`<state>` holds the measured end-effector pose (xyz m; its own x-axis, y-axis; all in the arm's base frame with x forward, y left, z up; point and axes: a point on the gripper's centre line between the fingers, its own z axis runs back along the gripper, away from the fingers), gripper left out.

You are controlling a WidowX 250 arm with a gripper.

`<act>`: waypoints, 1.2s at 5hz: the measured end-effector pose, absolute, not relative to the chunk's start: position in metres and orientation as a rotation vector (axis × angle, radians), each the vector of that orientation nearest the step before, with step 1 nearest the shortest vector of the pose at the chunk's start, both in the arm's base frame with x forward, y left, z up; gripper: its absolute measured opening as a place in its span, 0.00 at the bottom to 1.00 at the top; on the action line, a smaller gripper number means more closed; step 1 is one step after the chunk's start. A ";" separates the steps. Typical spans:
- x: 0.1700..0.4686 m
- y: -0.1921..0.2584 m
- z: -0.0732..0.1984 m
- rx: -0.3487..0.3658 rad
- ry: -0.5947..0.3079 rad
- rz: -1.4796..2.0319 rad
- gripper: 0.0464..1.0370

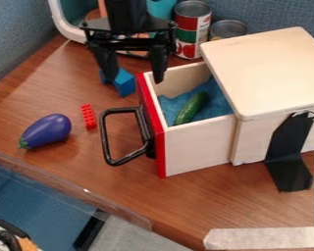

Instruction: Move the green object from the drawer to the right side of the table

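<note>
1. At the far left lies the eggplant (47, 131); drop your load on that half of the surface (245, 196) and you miss the goal, since the task wants the right side.
2. If you swing low, you could knock the blue block (124, 82), which sits behind and below your claw (137, 79). The claw hangs there wide open, with nothing between its fingers.
3. Come straight down from there and your right-hand finger in the view may strike the rim of the drawer (199, 149), because the claw is too far left for the pick. Catch the handle (106, 137) or the front and you could shift the drawer.
4. The cucumber (192, 108) lies in the drawer on the blue cloth (170, 105). Close too deep and you may pinch cloth with it; close too shallow and the smooth, rounded skin could slip.
5. Just right of it stands the box (271, 68). Its top edge could block your finger on that side, and a low carry rightward would bump it.
6. Further right, the black strap (287, 152) could tip or trap whatever you set against it.
7. The cucumber's long axis runs aslant: one end points to the view's lower left, nearer the camera, the other to the upper right, towards the box.
</note>
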<state>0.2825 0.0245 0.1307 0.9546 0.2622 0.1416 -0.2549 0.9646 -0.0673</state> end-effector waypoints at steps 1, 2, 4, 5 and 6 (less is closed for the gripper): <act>0.290 0.016 0.126 -0.053 -0.155 0.156 0.96; 0.294 0.010 0.121 -0.077 -0.141 -0.007 0.96; 0.299 -0.004 0.109 -0.106 -0.137 -0.243 0.96; 0.307 -0.007 0.105 -0.121 -0.171 -0.276 0.96; 0.313 -0.015 0.101 -0.117 -0.208 -0.294 0.96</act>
